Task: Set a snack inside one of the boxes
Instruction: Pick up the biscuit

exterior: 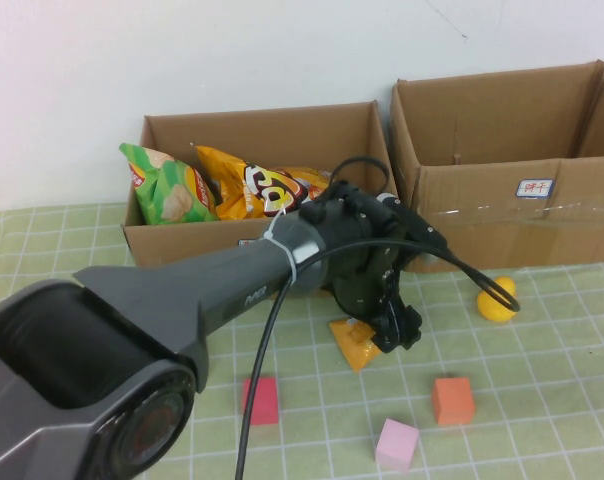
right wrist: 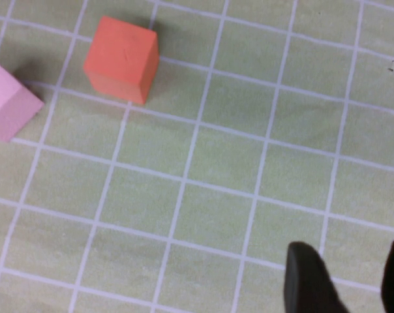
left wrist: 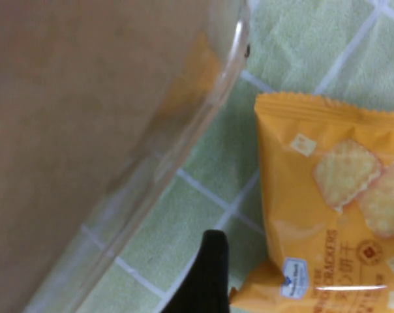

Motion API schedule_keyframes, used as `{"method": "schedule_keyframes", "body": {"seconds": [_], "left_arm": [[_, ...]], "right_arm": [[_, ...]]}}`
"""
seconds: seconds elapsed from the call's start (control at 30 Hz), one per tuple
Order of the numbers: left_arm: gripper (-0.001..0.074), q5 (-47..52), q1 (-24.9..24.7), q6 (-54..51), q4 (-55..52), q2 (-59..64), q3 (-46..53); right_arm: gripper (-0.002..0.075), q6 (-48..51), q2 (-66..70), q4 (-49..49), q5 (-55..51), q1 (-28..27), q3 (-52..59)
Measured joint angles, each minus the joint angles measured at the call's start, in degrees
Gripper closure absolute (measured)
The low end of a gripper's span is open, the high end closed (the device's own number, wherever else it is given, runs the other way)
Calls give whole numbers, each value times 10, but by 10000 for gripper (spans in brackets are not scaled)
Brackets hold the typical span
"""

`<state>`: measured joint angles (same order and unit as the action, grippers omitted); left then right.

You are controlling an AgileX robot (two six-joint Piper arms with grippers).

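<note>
The glossy orange cracker packet (exterior: 353,343) lies flat on the green checked tablecloth (exterior: 542,380), just in front of the left open-topped brown cardboard box (exterior: 172,238). In the left wrist view the packet (left wrist: 334,215) shows a crimped, serrated end seam and printed square crackers, with the box's taped corrugated wall (left wrist: 86,130) close beside it.

The left gripper (exterior: 394,335), black and hard-shelled, is directly over the packet's right edge, hovering well clear of it; one dark finger (left wrist: 207,274) shows beside the packet, and whether the jaws are spread or closed cannot be told.

The left box holds a crinkled green crisp bag (exterior: 167,185) and a yellow-orange crisp bag (exterior: 257,185). A second, larger cardboard box (exterior: 502,170) stands to its right.

The right gripper (right wrist: 353,277) hangs above bare cloth at the table's right edge, its two dark fingers apart and holding nothing. Nearby lie a matt orange cube (right wrist: 122,59) and a pink cube (right wrist: 8,98).
</note>
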<state>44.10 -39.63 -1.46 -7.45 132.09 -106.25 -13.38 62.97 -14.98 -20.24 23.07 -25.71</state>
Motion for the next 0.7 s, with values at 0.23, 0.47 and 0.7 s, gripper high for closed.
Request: {"method": "schedule_keyframes", "body": {"seconds": [0.23, 0.47, 0.7], "left_arm": [[52, 19, 30, -56, 86, 31, -1], [136, 21, 35, -71, 124, 35, -1], [302, 19, 36, -73, 126, 37, -1]], "right_arm": [[475, 0, 0, 1, 1, 0, 0], [475, 0, 0, 1, 1, 0, 0], [476, 0, 0, 1, 1, 0, 0]]}}
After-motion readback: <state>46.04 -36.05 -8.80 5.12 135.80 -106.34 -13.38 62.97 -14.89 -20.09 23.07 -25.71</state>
